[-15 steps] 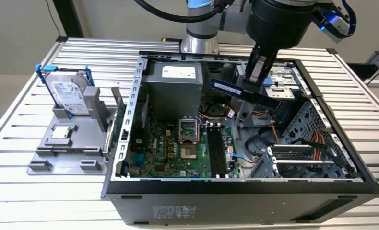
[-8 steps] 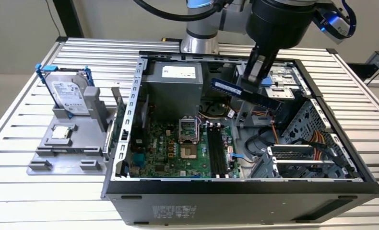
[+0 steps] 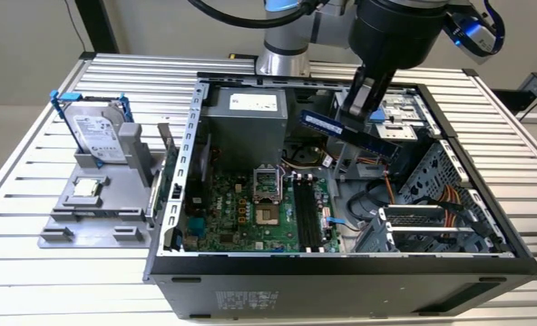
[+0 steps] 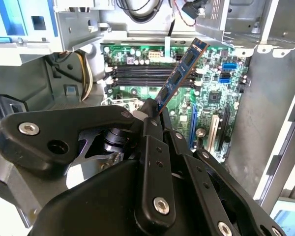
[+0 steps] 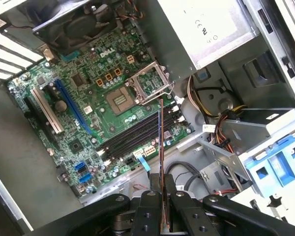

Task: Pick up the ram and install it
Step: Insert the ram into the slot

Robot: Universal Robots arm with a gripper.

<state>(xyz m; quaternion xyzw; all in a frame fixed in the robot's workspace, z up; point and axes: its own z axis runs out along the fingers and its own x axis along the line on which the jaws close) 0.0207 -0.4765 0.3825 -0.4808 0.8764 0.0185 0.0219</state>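
Note:
The ram [image 3: 350, 132] is a long blue circuit stick with dark chips. My gripper [image 3: 357, 107] is shut on it and holds it tilted in the air over the open computer case [image 3: 341, 261]. It hangs above the case's right half in the exterior view, over the cables beside the green motherboard [image 3: 241, 217]. In the second wrist view the ram [image 4: 179, 78] sticks out from the gripper [image 4: 152, 112] toward the black memory slots [image 4: 137, 73]. The first wrist view has the ram [image 5: 161, 142] edge-on, rising from the gripper [image 5: 162, 191] over the memory slots [image 5: 132, 137].
A silver hard drive in a blue frame [image 3: 96, 129] stands on a grey fixture [image 3: 96, 224] on the exterior view's left, with a small square processor [image 3: 87, 188] on it. Inside the case are a power supply [image 3: 246, 122], the processor socket [image 3: 266, 183] and a metal drive cage [image 3: 431, 210].

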